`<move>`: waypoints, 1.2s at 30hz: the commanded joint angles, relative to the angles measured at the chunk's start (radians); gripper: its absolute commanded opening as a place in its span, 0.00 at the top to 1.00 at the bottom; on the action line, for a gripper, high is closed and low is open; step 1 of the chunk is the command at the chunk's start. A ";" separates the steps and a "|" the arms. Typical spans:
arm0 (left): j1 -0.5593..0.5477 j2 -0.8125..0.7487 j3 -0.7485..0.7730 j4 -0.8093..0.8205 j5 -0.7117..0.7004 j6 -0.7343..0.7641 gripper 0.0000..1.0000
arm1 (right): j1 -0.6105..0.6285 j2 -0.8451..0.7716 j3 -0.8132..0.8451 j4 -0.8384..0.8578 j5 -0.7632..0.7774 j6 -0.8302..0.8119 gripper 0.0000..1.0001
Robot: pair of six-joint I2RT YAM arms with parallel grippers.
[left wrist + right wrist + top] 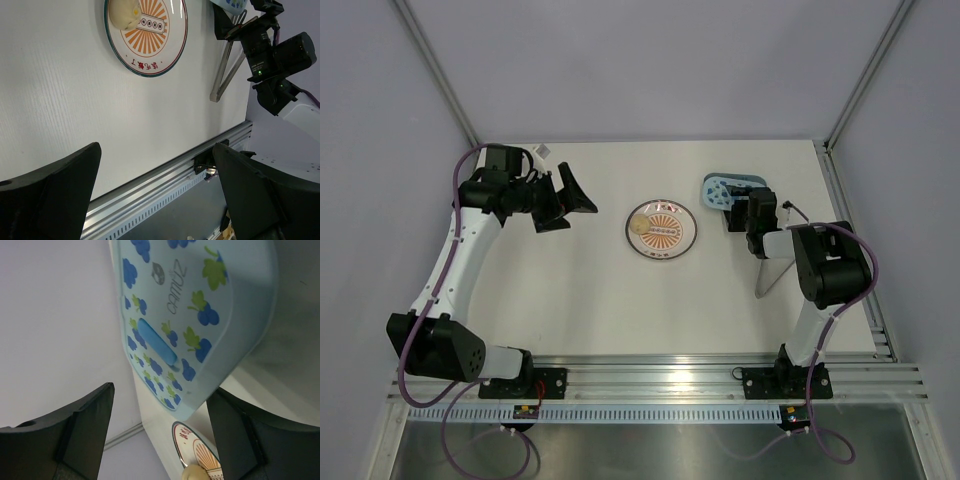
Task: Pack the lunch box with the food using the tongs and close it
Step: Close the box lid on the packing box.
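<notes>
With left jaws and right jaws spread empty, risks knocking lid point(190, 315) just ahead of right jaws askew, or snagging tongs point(218, 80) behind them on pullback.

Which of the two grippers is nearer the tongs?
The right gripper: the tongs lie just beside its arm, while the left gripper is across the plate.

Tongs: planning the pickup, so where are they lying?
In the top view, the tongs lie at the right of the table, between the plate and the right arm.

Lab test cell; aluminium rail point(650, 385), plain grey walls point(650, 60).
</notes>
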 commanded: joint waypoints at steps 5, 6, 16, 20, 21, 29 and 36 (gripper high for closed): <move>-0.005 -0.031 -0.010 0.035 0.018 0.024 0.01 | -0.010 -0.070 0.072 -0.175 -0.025 -0.071 0.18; -0.005 -0.029 -0.010 0.037 0.018 0.022 0.01 | -0.013 -0.074 0.080 -0.198 -0.026 -0.080 0.18; -0.005 -0.014 -0.012 0.049 0.026 0.017 0.01 | -0.022 -0.105 0.203 -0.323 -0.008 -0.220 0.19; -0.005 -0.008 -0.012 0.049 0.027 0.017 0.01 | -0.034 -0.077 0.247 -0.327 -0.048 -0.252 0.19; -0.005 -0.008 -0.010 0.049 0.027 0.019 0.01 | -0.040 -0.061 0.259 -0.339 -0.055 -0.263 0.19; -0.005 -0.001 -0.009 0.051 0.029 0.014 0.01 | -0.056 -0.013 0.295 -0.334 -0.147 -0.264 0.19; -0.005 0.003 -0.010 0.054 0.032 0.016 0.01 | -0.056 -0.056 0.306 -0.370 -0.161 -0.361 0.21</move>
